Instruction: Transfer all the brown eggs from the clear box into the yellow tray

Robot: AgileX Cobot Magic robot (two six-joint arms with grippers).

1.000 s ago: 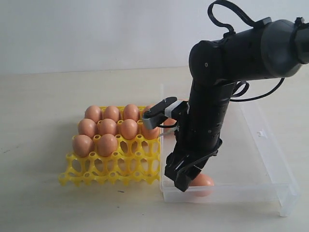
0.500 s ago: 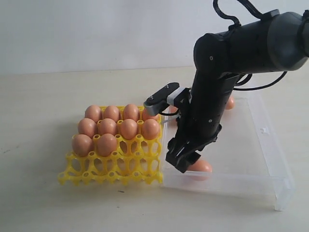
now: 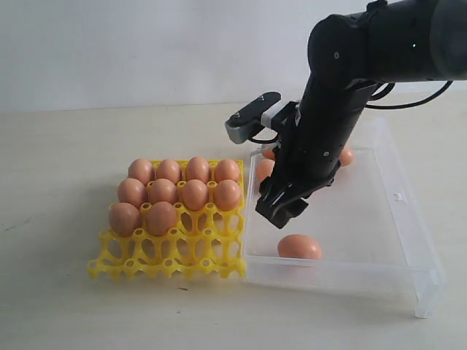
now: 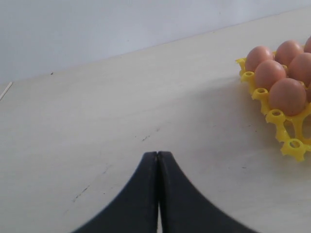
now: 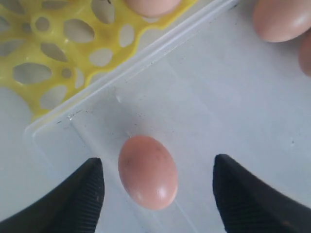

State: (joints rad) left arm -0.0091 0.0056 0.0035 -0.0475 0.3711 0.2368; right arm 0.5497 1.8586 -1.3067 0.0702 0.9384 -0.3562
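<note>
Right gripper (image 3: 282, 213) hangs above the near-left part of the clear box (image 3: 350, 281), jaws spread wide, nothing in them. Right wrist view: one brown egg (image 5: 148, 171) lies on its side on the box floor, near a corner, in line with the gap between the two black fingers (image 5: 85, 194); neither finger touches it. Exterior view: at least three more eggs at the far end of the box, partly hidden behind the arm, e.g. (image 3: 264, 169) and (image 3: 347, 156); exact count cannot be told. Yellow tray (image 3: 168, 255) sits just beside the box's left wall; ten eggs seated in it (image 3: 194, 194): four in the back row, four in the next, two in the third, front row unfilled. Left gripper (image 4: 158, 158) has its tips pressed together, holding nothing, over the bare table (image 4: 97, 121) near one tray corner
</note>
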